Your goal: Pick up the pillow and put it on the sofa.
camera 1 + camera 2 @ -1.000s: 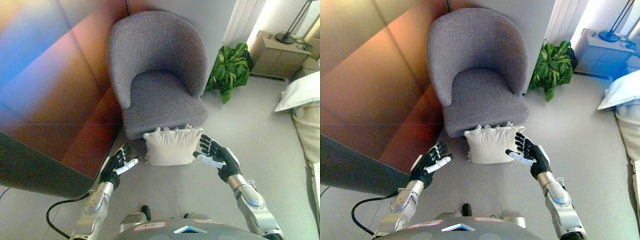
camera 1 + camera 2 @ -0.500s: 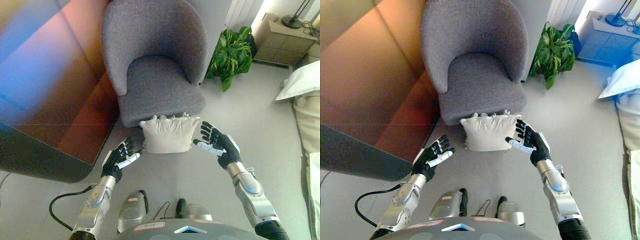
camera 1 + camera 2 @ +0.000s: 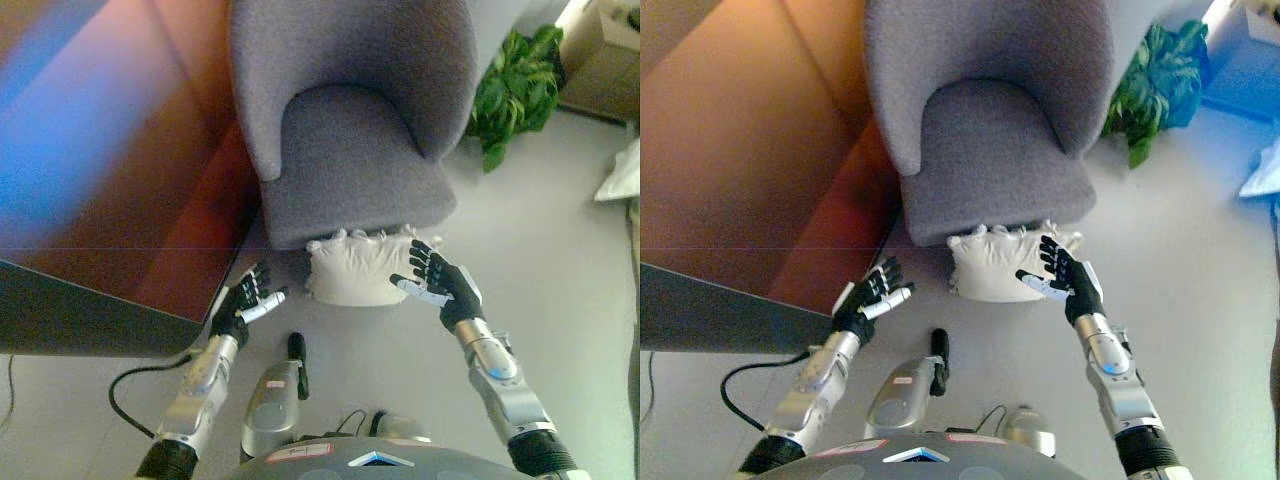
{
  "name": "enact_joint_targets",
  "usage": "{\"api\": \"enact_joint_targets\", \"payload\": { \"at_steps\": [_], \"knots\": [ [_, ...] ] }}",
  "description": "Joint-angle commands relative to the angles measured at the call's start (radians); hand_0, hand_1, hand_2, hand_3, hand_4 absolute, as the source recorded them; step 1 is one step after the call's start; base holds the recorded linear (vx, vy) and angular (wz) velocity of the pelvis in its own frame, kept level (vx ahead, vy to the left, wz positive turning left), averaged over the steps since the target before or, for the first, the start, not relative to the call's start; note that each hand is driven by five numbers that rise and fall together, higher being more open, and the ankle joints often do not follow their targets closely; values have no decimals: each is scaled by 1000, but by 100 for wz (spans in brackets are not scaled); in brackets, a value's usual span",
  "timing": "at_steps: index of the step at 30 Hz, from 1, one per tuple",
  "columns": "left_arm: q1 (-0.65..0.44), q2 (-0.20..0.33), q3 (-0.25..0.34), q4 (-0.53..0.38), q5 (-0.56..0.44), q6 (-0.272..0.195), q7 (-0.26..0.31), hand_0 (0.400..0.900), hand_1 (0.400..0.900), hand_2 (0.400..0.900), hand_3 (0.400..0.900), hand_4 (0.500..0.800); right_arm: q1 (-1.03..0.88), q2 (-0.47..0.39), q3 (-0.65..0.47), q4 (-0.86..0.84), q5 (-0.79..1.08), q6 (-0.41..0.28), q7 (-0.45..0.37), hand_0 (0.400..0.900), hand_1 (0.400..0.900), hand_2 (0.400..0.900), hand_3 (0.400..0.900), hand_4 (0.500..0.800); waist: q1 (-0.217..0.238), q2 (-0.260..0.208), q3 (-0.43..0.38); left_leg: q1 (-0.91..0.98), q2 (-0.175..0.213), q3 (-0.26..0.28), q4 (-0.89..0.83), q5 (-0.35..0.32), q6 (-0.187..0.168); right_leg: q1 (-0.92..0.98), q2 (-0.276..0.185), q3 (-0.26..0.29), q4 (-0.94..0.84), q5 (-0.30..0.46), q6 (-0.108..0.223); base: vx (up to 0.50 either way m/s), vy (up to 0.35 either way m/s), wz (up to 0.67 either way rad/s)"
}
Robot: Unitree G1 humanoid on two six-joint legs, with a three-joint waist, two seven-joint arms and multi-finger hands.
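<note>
A cream pillow (image 3: 355, 270) with frilled corners lies on the floor, leaning against the front of a grey armchair (image 3: 350, 140). My right hand (image 3: 440, 283) is open, its fingers spread well above the pillow's right edge, not touching it. Some way left of the pillow, my left hand (image 3: 245, 300) hangs open over the floor, apart from the cushion. The armchair's seat (image 3: 995, 150) holds nothing.
A dark glossy panel (image 3: 110, 170) runs along the left, close to my left arm. A green potted plant (image 3: 515, 90) stands right of the armchair. A wooden cabinet (image 3: 610, 50) and a white cloth edge (image 3: 625, 175) show at the far right.
The camera has tipped down and shifted, so armchair and pillow sit further right. Both hands stay open and have closed in on the pillow, the right one now above its right edge.
</note>
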Motion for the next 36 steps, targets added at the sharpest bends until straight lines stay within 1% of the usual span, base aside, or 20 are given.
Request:
{"api": "enact_joint_targets", "payload": {
  "at_steps": [1,3,4,6,8,10,11,12,14,15,16,17,18,19,21,23,26,28,31,36],
  "knots": [
    [-52,43,2,-92,-7,-102,3,900,900,900,900,800,-94,-34,2,-46,-39,-97,-27,900,900,900,900,800,-10,-39,-82,-42,-8,-62,-48,83,-20,-10,14,6,247,224,20,295,309,29],
    [-64,63,8,-93,-5,-102,15,900,900,900,900,800,-117,-24,18,-31,-46,-98,-30,900,900,900,900,800,-33,-20,-57,27,-32,-73,-93,54,21,-146,9,13,497,319,33,254,337,17],
    [-68,72,12,-95,-4,-100,21,900,900,900,900,800,-128,-26,21,-24,-67,-93,-38,900,900,900,900,800,-41,-9,-46,59,-37,-70,-109,39,34,-183,-11,-18,558,323,37,294,291,8],
    [-81,86,10,-103,-1,-100,39,900,900,900,900,800,-155,-34,28,-19,-120,-87,-67,900,900,900,900,800,-58,-1,-18,114,-35,-81,-144,22,40,-283,-11,-40,603,264,26,295,130,8],
    [-112,87,9,-87,-7,-108,65,900,900,900,900,800,-207,-67,33,-13,-254,-79,-137,900,900,900,900,800,-62,0,16,144,-25,-97,-145,4,23,-315,-46,-100,478,223,15,247,-61,7],
    [-145,89,0,-79,-2,-122,82,900,900,900,900,800,-273,-105,51,19,-391,-53,-190,900,900,900,900,800,-53,3,46,137,-7,-109,-133,-13,-1,-318,-95,-132,323,234,26,179,-289,15],
    [-165,82,3,-82,2,-137,105,900,900,900,900,800,-325,-153,69,47,-542,-15,-237,900,900,900,900,800,-47,-10,68,124,11,-133,-126,-30,-45,-344,-155,-122,74,311,63,134,-345,17],
    [-167,81,4,-81,2,-137,105,900,900,900,900,800,-329,-152,70,49,-543,-15,-238,900,900,900,900,800,-49,-6,71,125,14,-135,-122,-32,-46,-330,-148,-129,54,323,64,114,-406,26],
    [-205,88,11,-85,6,-148,132,900,900,900,900,800,-376,-202,76,50,-673,22,-280,900,900,900,900,800,-55,-24,100,89,48,-166,-85,-57,-89,-371,-192,-78,-105,466,124,111,-360,47],
    [-209,92,18,-100,-2,-153,142,900,900,900,900,800,-380,-224,75,50,-715,38,-285,900,900,900,900,800,-60,-28,108,68,63,-186,-49,-71,-100,-382,-201,-49,-88,494,133,162,-370,61],
    [-223,91,23,-104,-3,-153,147,900,900,900,900,800,-387,-238,74,43,-751,50,-279,900,900,900,900,800,-58,-35,116,46,67,-193,-20,-82,-106,-380,-196,-57,-78,482,131,182,-339,67],
    [-247,69,8,-87,4,-164,162,900,900,900,900,800,-408,-248,90,49,-788,53,-295,900,900,900,900,800,-61,-34,128,34,76,-198,-21,-89,-117,-402,-179,-87,-45,463,136,114,-212,47],
    [-250,68,9,-85,5,-164,162,900,900,900,900,800,-412,-248,91,52,-788,52,-296,900,900,900,900,800,-67,-37,124,26,69,-200,-23,-82,-115,-409,-185,-89,-45,466,137,126,-197,67],
    [-255,60,6,-82,-7,-165,171,900,900,900,900,800,-416,-270,99,51,-822,69,-295,900,900,900,900,800,-61,-26,134,29,84,-207,-35,-71,-126,-419,-171,-105,-10,425,128,60,-134,72],
    [-272,36,-4,-90,-36,-160,175,900,900,900,900,800,-439,-292,108,73,-858,95,-308,900,900,900,900,800,-70,-11,152,20,90,-227,-87,-33,-140,-434,-166,-156,18,395,119,47,-210,92],
    [-313,16,-18,-103,-25,-161,190,900,900,900,900,800,-463,-303,102,61,-886,110,-333,900,900,900,900,800,-81,8,181,-18,97,-242,-111,-7,-143,-471,-157,-178,39,363,107,-36,-150,51],
    [-362,1,-17,-105,-35,-175,215,900,900,900,900,800,-506,-298,103,81,-863,119,-361,900,900,900,900,800,-86,25,222,-77,91,-249,-91,-7,-139,-543,-160,-172,91,346,100,-76,-29,6],
    [-380,-3,-13,-105,-37,-180,225,900,900,900,900,800,-530,-292,110,89,-854,121,-367,900,900,900,900,800,-86,29,231,-112,88,-242,-63,-21,-139,-591,-166,-150,131,333,99,-115,44,-8],
    [-439,-6,1,-123,-27,-207,257,900,900,900,900,800,-584,-278,104,95,-820,117,-383,900,900,900,900,800,-102,44,281,-241,58,-226,24,-42,-132,-723,-190,-110,206,334,101,-144,85,-7],
    [-522,-18,12,-121,-16,-235,302,900,900,900,900,800,-671,-272,110,153,-798,125,-418,900,900,900,900,800,-115,63,295,-425,30,-208,122,-67,-124,-899,-213,-62,293,331,106,-88,73,1]
  ]
}}
